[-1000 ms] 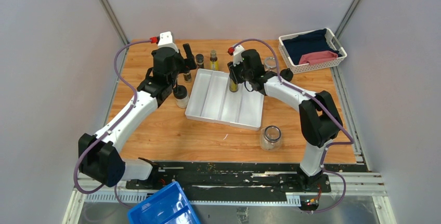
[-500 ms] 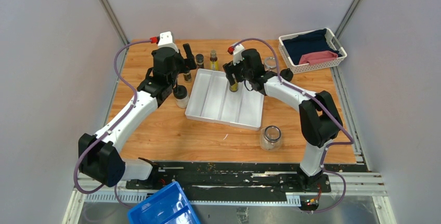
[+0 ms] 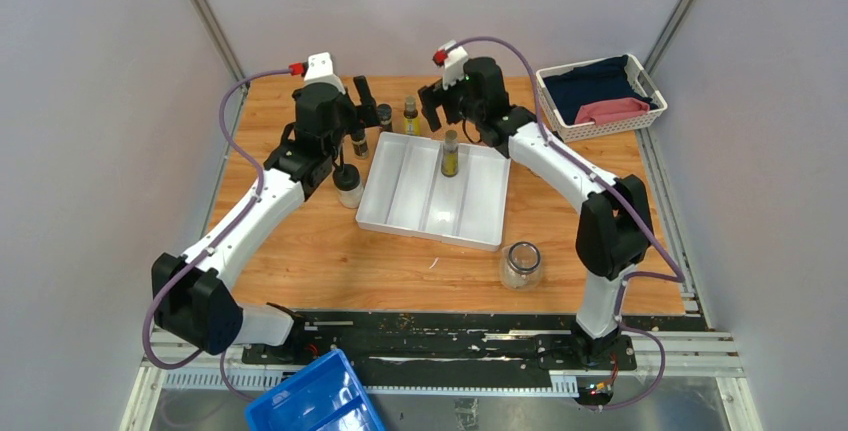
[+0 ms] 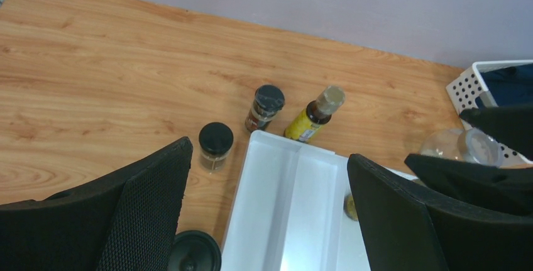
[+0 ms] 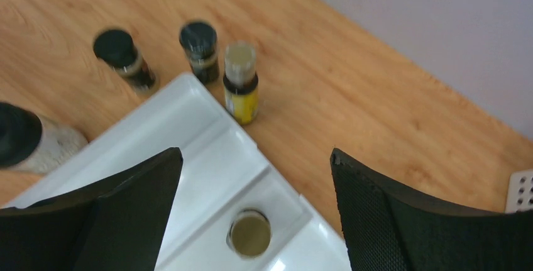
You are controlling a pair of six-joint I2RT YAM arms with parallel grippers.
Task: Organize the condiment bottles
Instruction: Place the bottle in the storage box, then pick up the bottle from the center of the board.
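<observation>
Your right gripper [image 5: 254, 158] hangs with jaws spread above a yellow-labelled bottle [image 3: 450, 156], which stands upright at the white tray's [image 3: 400, 213] far end, just released. Your left gripper [image 4: 270, 151] is spread too. Crowding the far rim are a second bottle [image 4: 312, 115], a shaker [image 4: 267, 106] and a black-lidded jar [image 4: 215, 145].

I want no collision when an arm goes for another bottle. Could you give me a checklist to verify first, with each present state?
1. The slim bottle stands upright inside the white divided tray: ok.
2. The right fingers are open and apart from it: ok.
3. The left fingers are open and hold nothing: ok.
4. The yellow-labelled bottle on the table beyond the tray stands upright: ok.
5. Its cap is tight: cannot tell.
</observation>
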